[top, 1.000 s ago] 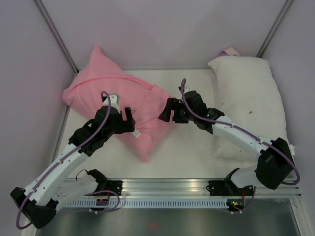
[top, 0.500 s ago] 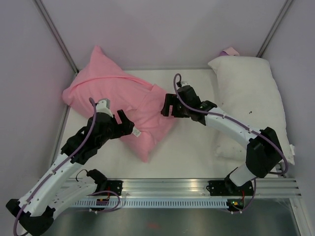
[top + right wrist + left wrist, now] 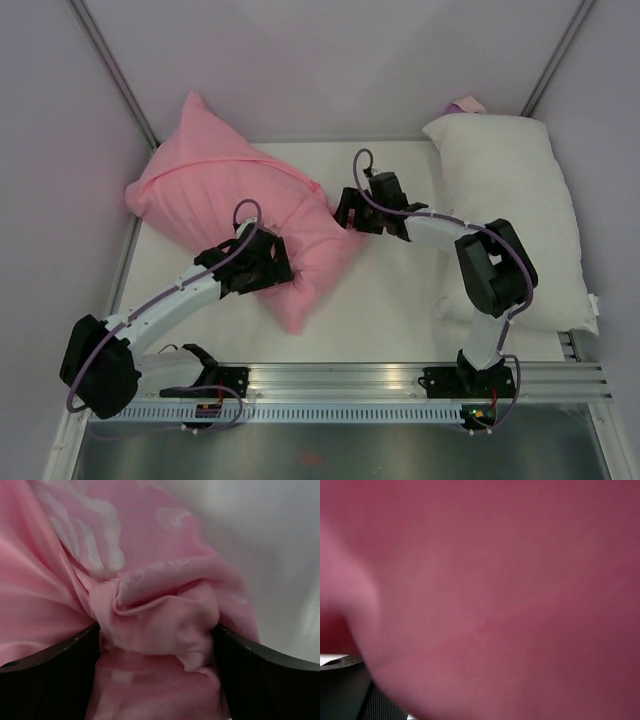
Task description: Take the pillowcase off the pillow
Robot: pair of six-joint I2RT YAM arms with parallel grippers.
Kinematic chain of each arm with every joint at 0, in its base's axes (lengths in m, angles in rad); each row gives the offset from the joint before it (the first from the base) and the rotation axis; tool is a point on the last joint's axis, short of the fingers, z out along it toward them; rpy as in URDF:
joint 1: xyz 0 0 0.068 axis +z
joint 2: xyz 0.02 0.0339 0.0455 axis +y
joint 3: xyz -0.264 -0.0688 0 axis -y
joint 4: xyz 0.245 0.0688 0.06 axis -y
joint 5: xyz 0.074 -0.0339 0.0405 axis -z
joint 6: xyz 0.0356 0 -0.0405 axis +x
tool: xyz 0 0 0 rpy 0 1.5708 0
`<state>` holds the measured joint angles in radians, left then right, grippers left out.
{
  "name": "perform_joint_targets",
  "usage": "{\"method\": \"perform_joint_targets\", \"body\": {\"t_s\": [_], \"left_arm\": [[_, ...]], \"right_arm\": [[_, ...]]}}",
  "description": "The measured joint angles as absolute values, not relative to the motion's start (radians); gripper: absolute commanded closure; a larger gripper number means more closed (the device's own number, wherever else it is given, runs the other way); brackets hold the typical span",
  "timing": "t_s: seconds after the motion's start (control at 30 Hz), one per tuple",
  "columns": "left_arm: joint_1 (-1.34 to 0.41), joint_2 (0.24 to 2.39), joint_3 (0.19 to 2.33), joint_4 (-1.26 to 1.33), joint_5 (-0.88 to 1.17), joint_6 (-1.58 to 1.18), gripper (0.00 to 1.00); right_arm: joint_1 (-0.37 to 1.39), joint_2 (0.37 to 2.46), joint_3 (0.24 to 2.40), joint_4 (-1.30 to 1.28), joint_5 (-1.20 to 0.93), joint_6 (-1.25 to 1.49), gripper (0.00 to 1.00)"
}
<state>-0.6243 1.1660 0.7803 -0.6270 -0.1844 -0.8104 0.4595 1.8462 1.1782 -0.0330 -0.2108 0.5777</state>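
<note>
The pink pillowcase (image 3: pixel 215 185) lies stuffed at the back left of the table, so the pillow inside it is hidden. My right gripper (image 3: pixel 345 210) is at the case's right corner. In the right wrist view a bunched fold of pink fabric (image 3: pixel 160 615) with pale rose prints fills the gap between both dark fingers (image 3: pixel 55 675), touching each. My left gripper (image 3: pixel 268 262) presses down on the case's near part. The left wrist view shows mostly blurred pink cloth (image 3: pixel 495 580), with one dark finger at the lower left.
A white pillow with small dark specks (image 3: pixel 510 200) lies along the right side, under the right arm's rear. Grey walls close the back and sides. A metal rail (image 3: pixel 330 378) runs along the near edge.
My right gripper has moved down onto the pillowcase's right corner and now has fabric bunched between its fingers. My left gripper has swung right and down onto the case's near part.
</note>
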Motion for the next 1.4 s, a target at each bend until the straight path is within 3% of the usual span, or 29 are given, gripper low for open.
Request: {"method": "perform_joint_targets", "body": {"t_s": [0.2, 0.37, 0.5, 0.63, 0.77, 0.9, 1.03, 1.17, 1.4], "left_arm": [[-0.627, 1.373, 0.921, -0.695, -0.245, -0.744, 0.05], [-0.661, 1.544, 1.067, -0.842, -0.341, -0.634, 0.03], [-0.665, 1.584, 1.156, -0.915, -0.439, -0.544, 0.02], [-0.658, 1.625, 1.304, -0.899, -0.476, -0.488, 0.02], [-0.663, 1.612, 1.382, -0.877, -0.523, -0.489, 0.01], [-0.670, 1.470, 1.289, -0.875, -0.598, -0.554, 0.01], [-0.669, 1.249, 1.191, -0.891, -0.635, -0.633, 0.03], [-0.670, 1.066, 1.133, -0.880, -0.591, -0.657, 0.09], [-0.741, 0.944, 0.867, -0.747, -0.377, -0.753, 0.18]], "right_arm": [[0.580, 1.822, 0.991, 0.170, -0.203, 0.635, 0.09], [0.742, 1.593, 0.752, 0.241, -0.043, 0.728, 0.08], [0.928, 1.365, 0.635, 0.170, 0.030, 0.785, 0.08], [1.079, 1.259, 0.592, 0.115, -0.033, 0.811, 0.08], [1.110, 1.247, 0.599, 0.020, -0.062, 0.810, 0.08], [1.136, 1.156, 0.686, -0.196, 0.002, 0.774, 0.05], [1.108, 1.050, 0.870, -0.384, 0.149, 0.717, 0.02], [0.955, 1.036, 1.004, -0.456, 0.220, 0.668, 0.02], [0.603, 1.233, 1.019, -0.470, 0.148, 0.582, 0.02]]}}
